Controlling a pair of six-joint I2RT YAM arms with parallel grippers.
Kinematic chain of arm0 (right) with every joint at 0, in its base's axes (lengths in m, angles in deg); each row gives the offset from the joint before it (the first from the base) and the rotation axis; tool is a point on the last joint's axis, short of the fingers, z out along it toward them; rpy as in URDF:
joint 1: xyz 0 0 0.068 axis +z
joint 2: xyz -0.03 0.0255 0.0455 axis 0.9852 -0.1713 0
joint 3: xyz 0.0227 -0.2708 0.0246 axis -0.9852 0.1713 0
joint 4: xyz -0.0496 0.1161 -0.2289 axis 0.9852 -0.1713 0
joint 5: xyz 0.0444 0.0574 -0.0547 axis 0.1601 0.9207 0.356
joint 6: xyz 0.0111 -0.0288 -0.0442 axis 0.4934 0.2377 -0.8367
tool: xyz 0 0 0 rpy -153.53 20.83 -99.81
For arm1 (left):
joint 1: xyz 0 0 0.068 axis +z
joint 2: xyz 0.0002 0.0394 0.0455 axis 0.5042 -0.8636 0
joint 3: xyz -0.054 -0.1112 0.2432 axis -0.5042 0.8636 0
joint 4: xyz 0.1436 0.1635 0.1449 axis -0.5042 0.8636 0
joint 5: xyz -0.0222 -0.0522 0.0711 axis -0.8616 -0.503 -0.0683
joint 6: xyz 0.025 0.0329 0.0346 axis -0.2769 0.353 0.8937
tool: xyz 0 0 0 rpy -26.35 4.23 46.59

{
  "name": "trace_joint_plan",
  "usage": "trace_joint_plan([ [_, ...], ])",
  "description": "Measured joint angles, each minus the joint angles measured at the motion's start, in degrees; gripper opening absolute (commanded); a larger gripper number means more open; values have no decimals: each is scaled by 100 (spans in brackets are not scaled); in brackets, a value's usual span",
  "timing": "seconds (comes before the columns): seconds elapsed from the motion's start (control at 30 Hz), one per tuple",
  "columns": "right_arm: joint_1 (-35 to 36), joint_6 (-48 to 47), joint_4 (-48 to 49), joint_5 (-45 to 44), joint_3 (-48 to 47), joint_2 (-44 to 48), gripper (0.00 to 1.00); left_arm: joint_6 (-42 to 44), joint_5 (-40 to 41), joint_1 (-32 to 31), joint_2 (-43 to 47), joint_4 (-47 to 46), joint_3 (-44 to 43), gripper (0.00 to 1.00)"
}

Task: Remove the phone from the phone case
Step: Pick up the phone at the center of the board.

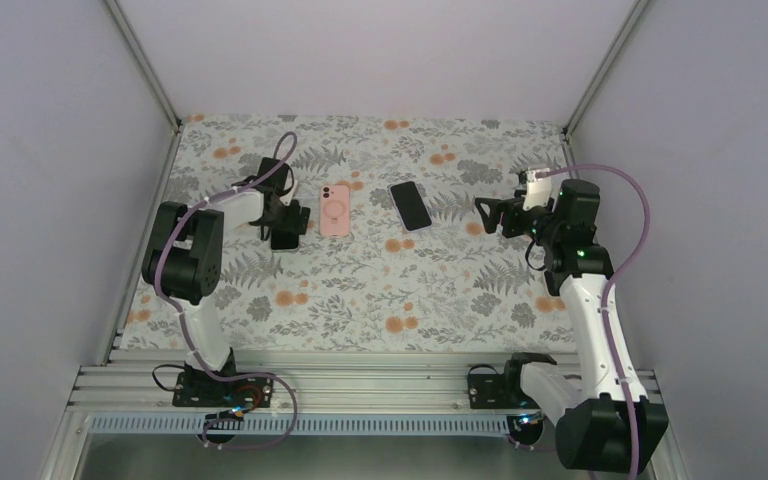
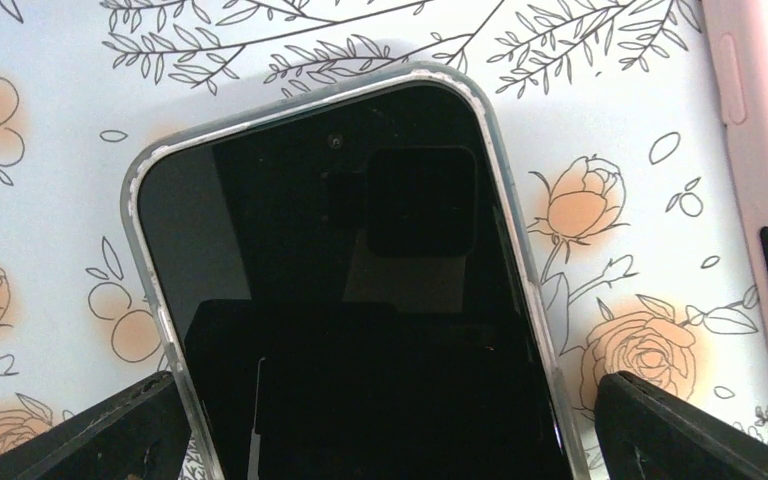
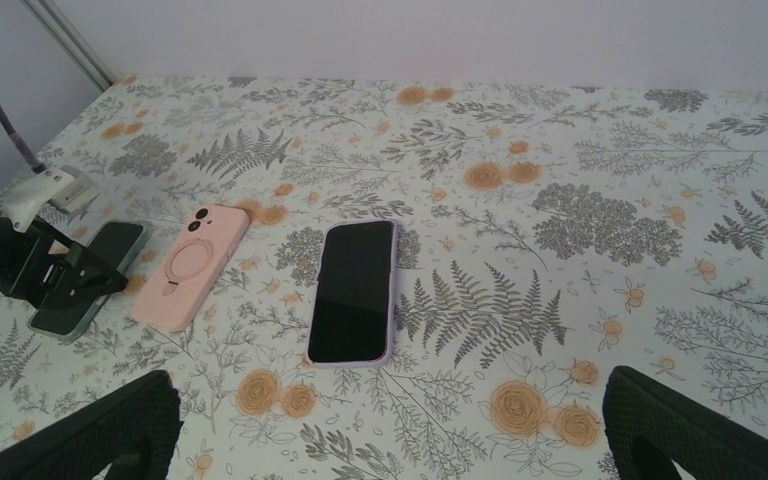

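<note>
On the flower-printed bench (image 1: 380, 290) three phones lie in a rough row. The farthest left is a dark phone in a clear case (image 2: 350, 300), screen up, directly beneath the left gripper (image 1: 285, 228); in the left wrist view the fingers (image 2: 80, 440) stand spread wide on either side of it, their tips level with the case's edges, and whether they touch it cannot be told. Just to its right lies a pink case (image 1: 335, 210), back up, with a round ring and a camera opening, its edge showing at the right border of the left wrist view. Further right, apart from the pink one, a phone in a pale lilac case (image 3: 353, 292) lies screen up. The right gripper (image 1: 492, 214) hangs above the bench to the right of that phone, well clear of it, its fingers (image 3: 695, 430) spread wide and holding nothing.
</note>
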Motion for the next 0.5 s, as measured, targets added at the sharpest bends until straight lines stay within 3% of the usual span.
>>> trace_joint_plan([
  [0.33,9,170,319,468,-330,-37,99,723,-46,-7,197,319,144,100],
  [0.5,52,380,549,809,-688,-487,99,1095,-155,-7,400,535,352,100],
])
